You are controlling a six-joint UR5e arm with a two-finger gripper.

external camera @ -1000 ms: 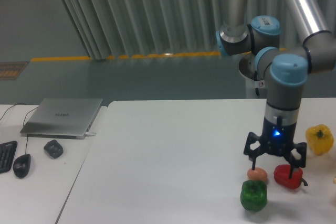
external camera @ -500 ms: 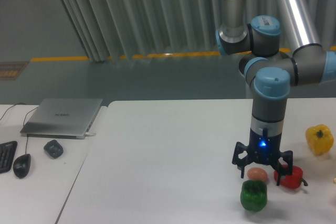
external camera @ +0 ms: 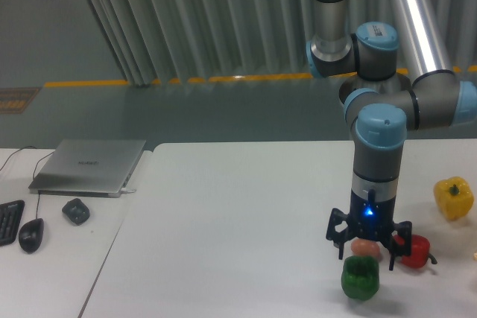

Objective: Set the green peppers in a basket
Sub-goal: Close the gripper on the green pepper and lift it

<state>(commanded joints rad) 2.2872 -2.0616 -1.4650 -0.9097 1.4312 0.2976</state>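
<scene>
**Green pepper sits below our spread jaws**

Green and glossy, the green pepper (external camera: 360, 277) rests on the white surface (external camera: 238, 221), directly beneath and slightly toward the camera from our jaws (external camera: 368, 241). We see the jaws spread wide, their dark fingers (external camera: 336, 226) splayed to either side, and nothing is held between them. They hang well above the surface with a blue light glowing on the wrist above them. The fingertips do not touch the pepper's top; they are well above it.

Seen between the fingers, right behind the green pepper, lies a small orange-pink item (external camera: 365, 248), partly hidden by the jaws. Just to the camera-right of the jaws sits the red pepper (external camera: 416, 251), close beside one finger in our view and near the green one. Farther out on that same side, well apart from the jaws, the yellow pepper (external camera: 453, 197) stands near the edge of the view.

Well away from the jaws on the opposite side, a closed grey laptop (external camera: 89, 166) lies on a neighbouring surface, with a small dark object (external camera: 75, 211) near it, a black mouse (external camera: 30, 234) and the corner of a keyboard (external camera: 7, 221) at the frame's edge.

We see no basket anywhere in this view.
</scene>
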